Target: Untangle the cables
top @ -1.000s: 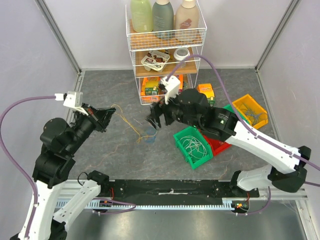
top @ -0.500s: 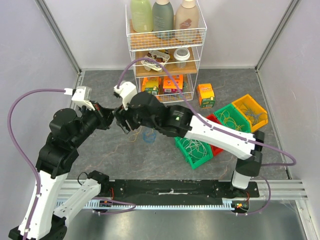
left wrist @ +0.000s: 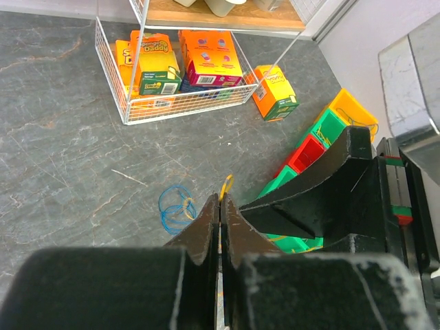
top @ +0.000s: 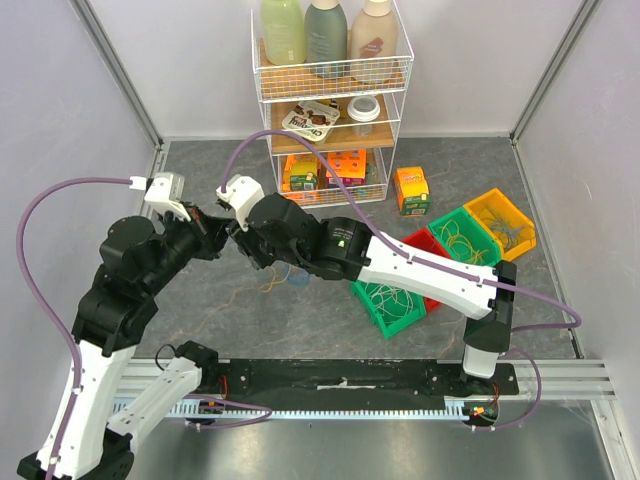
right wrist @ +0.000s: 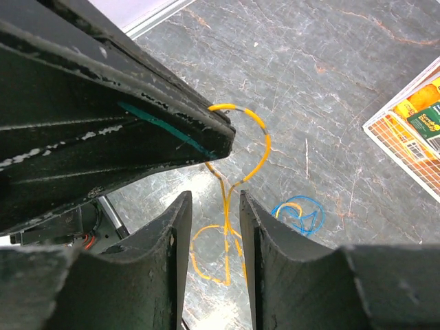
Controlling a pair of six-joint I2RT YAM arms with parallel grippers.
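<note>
"Hanging how, the yellow cable (right wrist: 258,148)?"
"Top looped, clamped in the closed left hand (left wrist: 220,206); its length drops down to the surface (left wrist: 62,137) before the rack (left wrist: 180,112)."
"And the right hand (right wrist: 214,201)?"
"Jaws apart, astride that strand. The blue cable (left wrist: 177,206) lies coiled flat before the rack."

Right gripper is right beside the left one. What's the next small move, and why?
Probably close the right gripper on the yellow cable. The left gripper is shut on its upper loop, and a strand hangs through the open gap between the right jaws. A second grip should let the left gripper release the cable to the right one.
</note>
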